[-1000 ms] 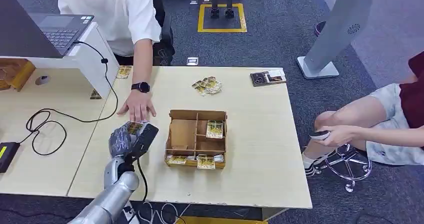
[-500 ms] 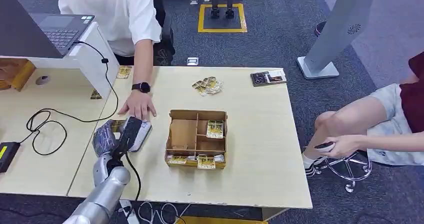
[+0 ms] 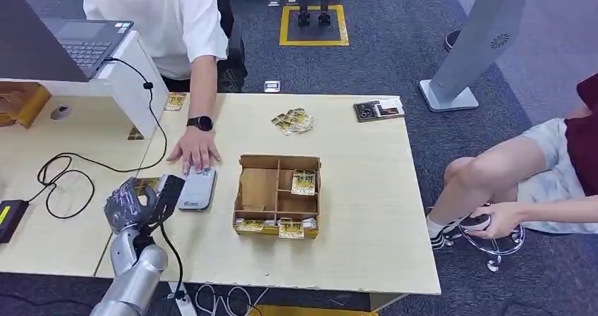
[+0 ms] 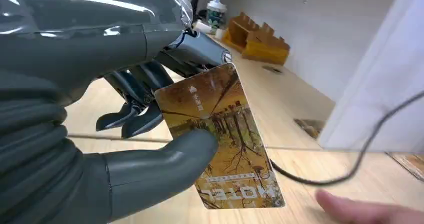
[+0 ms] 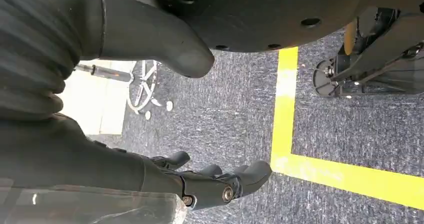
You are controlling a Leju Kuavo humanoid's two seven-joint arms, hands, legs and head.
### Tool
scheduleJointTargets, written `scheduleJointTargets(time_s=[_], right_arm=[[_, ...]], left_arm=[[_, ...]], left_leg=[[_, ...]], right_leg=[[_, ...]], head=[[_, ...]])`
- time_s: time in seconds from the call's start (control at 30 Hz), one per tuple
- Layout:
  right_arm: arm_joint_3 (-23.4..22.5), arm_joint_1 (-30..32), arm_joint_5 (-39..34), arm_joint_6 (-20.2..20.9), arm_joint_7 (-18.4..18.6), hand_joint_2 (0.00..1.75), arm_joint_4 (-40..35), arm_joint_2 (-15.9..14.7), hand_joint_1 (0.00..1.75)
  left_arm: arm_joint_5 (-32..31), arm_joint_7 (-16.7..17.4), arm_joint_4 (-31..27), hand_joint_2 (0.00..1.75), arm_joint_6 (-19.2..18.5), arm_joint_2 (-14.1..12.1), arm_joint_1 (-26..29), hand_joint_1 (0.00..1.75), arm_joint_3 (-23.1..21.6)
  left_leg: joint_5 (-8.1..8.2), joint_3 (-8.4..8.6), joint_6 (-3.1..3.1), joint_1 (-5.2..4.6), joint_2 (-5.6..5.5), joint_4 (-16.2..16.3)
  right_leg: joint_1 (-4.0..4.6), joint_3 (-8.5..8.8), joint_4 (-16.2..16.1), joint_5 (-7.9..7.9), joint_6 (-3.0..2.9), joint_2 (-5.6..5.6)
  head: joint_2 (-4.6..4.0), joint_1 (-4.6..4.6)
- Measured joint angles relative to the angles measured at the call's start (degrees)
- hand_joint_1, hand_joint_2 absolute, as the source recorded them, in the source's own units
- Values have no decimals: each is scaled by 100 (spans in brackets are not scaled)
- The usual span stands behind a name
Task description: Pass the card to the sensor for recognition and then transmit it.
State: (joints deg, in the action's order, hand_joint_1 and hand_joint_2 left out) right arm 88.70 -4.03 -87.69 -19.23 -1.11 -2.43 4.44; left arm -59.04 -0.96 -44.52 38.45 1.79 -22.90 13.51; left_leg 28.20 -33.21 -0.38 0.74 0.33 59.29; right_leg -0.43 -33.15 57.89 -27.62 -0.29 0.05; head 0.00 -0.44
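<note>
The left hand is pinching a yellow-brown printed card just beside the grey rectangular sensor; the right hand is hanging open.

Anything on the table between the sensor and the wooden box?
Nothing: the head view shows bare tabletop between the sensor and the wooden box.

An office or robot test room. Grey carpet floor runs across the top of the frame, with a yellow taped square at upper centre. A pale wooden surface fills the middle; a laptop sits on a white stand at upper left, with a black cable trailing below. Two people sit alongside, one at upper left, one at right on a wheeled chair.
</note>
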Motion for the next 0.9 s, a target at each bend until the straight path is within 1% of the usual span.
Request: scheduleJointTargets(time_s=[0.07,0.1,0.17,0.23,0.27,0.37,0.4,0.53,0.7,0.9], right_arm=[[0,-2,0,0,0,175,0,0,0],[0,-3,0,0,-2,175,0,0,0],[0,-3,0,0,-2,175,0,0,0],[0,-3,0,0,-4,175,0,0,0],[0,-3,-2,0,-4,175,0,0,0],[0,-2,-9,0,-9,175,2,0,0],[0,-2,-11,0,-9,175,4,0,0],[0,-3,-17,4,-20,175,13,0,0],[0,-2,-37,17,-33,175,33,7,0],[0,-3,0,28,-35,175,42,9,0]], left_arm=[[-28,-186,-197,175,0,7,131,175,376],[-15,-243,-260,175,0,9,159,175,490],[59,-459,-376,175,0,24,204,175,640],[167,-792,-525,175,0,94,240,175,826],[223,-1031,-659,175,0,148,271,175,939],[361,-1472,-1033,175,0,327,365,175,1075],[385,-1535,-1135,175,0,385,389,175,1077],[472,-1515,-1527,175,0,629,504,175,986],[564,-1351,-1866,175,0,776,636,175,409],[343,-1147,-1998,175,0,881,666,175,-265]], left_leg=[[0,-1,0,0,-2,0],[0,-2,0,0,-3,0],[0,-2,0,0,-2,0],[0,-2,0,-1,-2,0],[0,-2,0,-1,-2,1],[1,-3,1,-2,-3,1],[0,-3,1,-2,-4,1],[1,-3,1,-2,-3,1],[1,-2,1,-2,-4,2],[1,-2,1,-2,-4,1]], right_leg=[[0,0,0,0,0,-2],[0,0,0,0,0,-2],[0,0,0,0,0,-1],[0,0,-1,0,0,-1],[0,0,-2,0,0,-1],[-1,0,-5,0,1,-2],[-1,0,-5,0,1,-4],[-2,0,-6,0,1,-4],[-2,-1,-6,0,1,-5],[-2,-1,-6,0,1,-6]], head=[[-2,0],[0,0],[0,0],[0,2],[0,2],[0,0],[0,0],[0,2],[0,0],[0,2]])
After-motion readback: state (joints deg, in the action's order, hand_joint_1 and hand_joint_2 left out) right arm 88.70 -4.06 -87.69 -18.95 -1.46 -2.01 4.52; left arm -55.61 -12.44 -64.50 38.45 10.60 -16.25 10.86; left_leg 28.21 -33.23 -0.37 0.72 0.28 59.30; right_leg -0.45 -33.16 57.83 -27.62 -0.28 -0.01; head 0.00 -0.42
